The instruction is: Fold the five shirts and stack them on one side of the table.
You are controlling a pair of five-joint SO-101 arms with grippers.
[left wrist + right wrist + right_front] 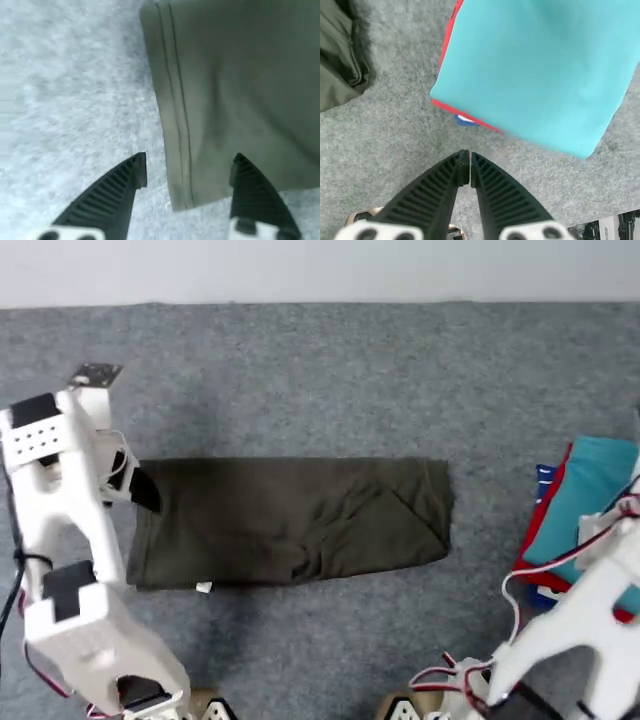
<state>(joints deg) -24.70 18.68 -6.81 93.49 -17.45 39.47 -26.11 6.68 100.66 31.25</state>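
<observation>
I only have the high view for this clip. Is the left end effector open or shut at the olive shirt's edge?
Observer: Open. The left end effector has its jaws either side of the olive shirt at its stitched hem, one over fabric and one over the grey table cover.
Operator: And the right one, near the stack?
Observer: The right end effector is shut and holds nothing. It sits over bare cover, just short of the teal shirt.
</observation>
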